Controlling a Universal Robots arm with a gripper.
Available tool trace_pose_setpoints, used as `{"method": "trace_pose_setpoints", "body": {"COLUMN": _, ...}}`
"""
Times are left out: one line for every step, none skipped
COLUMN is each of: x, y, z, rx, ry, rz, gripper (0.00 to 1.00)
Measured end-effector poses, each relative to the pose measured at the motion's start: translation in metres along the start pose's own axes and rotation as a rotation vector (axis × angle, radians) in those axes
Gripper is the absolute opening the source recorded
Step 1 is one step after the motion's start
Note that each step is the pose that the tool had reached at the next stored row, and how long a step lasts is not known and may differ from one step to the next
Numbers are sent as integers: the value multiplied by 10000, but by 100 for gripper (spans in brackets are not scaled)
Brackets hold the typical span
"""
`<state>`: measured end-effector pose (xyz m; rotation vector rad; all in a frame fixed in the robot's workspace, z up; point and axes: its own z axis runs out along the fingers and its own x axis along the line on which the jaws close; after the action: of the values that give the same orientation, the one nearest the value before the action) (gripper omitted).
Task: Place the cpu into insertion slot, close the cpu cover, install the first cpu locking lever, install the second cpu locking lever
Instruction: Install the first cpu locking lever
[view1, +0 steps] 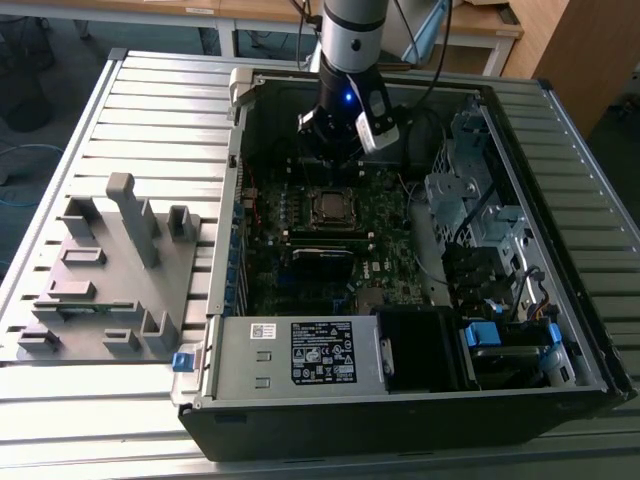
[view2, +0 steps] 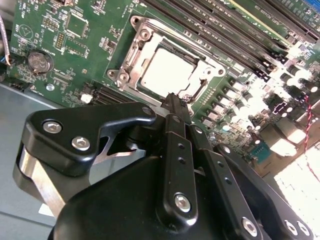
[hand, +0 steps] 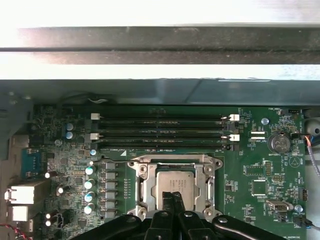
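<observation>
Black fingers (hand: 166, 209), pressed together and grasping nothing, have their tips over the edge of the cpu (hand: 175, 181) farthest from the memory slots (hand: 162, 127); whether they touch it is unclear. This silver chip lies flat in the insertion slot (view2: 176, 49), and the cpu cover (hand: 141, 182) lies down around it. Green motherboard (hand: 255, 170) spreads open on both sides, bounded past the memory slots by the grey case wall (hand: 160, 90).

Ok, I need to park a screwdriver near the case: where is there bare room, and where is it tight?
Bare slatted table lies beyond the grey fixture, on the exterior view's left of the computer case; another strip runs in front of the fixture. Inside the case it is crowded: the gripper hangs over the cpu, with cables alongside.
</observation>
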<state>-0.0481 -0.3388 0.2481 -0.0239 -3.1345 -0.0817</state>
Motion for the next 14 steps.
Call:
{"method": "trace_pose_setpoints", "body": {"x": 10, "y": 0, "z": 0, "rx": 0, "ry": 0, "rz": 0, "gripper": 10}}
{"method": "trace_pose_setpoints", "body": {"x": 23, "y": 0, "z": 1, "rx": -1, "ry": 0, "rz": 0, "gripper": 10}}
{"method": "trace_pose_setpoints", "body": {"x": 39, "y": -1, "z": 1, "rx": -1, "ry": 0, "rz": -1, "gripper": 10}}
{"method": "trace_pose_setpoints", "body": {"x": 57, "y": -1, "z": 1, "rx": 1, "ry": 0, "rz": -1, "gripper": 10}}
{"method": "trace_pose_setpoints", "body": {"x": 76, "y": -1, "z": 1, "rx": 0, "ry": 0, "rz": -1, "gripper": 10}}
{"method": "trace_pose_setpoints", "body": {"x": 96, "y": -1, "z": 2, "rx": -1, "ry": 0, "rz": 0, "gripper": 10}}
{"method": "trace_pose_setpoints", "body": {"x": 116, "y": -2, "z": 2, "rx": 0, "ry": 0, "rz": 1, "gripper": 10}}
{"method": "trace_pose_setpoints", "body": {"x": 135, "y": -2, "z": 3, "rx": 0, "ry": 0, "rz": 0, "gripper": 10}}
{"method": "trace_pose_setpoints", "body": {"x": 153, "y": -3, "z": 3, "rx": 0, "ry": 0, "rz": -1, "gripper": 10}}
{"method": "trace_pose_setpoints", "body": {"x": 172, "y": -3, "z": 4, "rx": 0, "ry": 0, "rz": -1, "gripper": 10}}
{"method": "trace_pose_setpoints", "body": {"x": 190, "y": -3, "z": 4, "rx": 0, "ry": -1, "rz": 0, "gripper": 10}}
{"method": "trace_pose_setpoints", "body": {"x": 206, "y": -3, "z": 5, "rx": 0, "ry": 0, "rz": 0, "gripper": 10}}
{"method": "trace_pose_setpoints", "body": {"x": 223, "y": -3, "z": 5, "rx": -1, "ry": -1, "rz": 1, "gripper": 10}}
{"method": "trace_pose_setpoints", "body": {"x": 242, "y": -4, "z": 5, "rx": 0, "ry": 0, "rz": 0, "gripper": 10}}
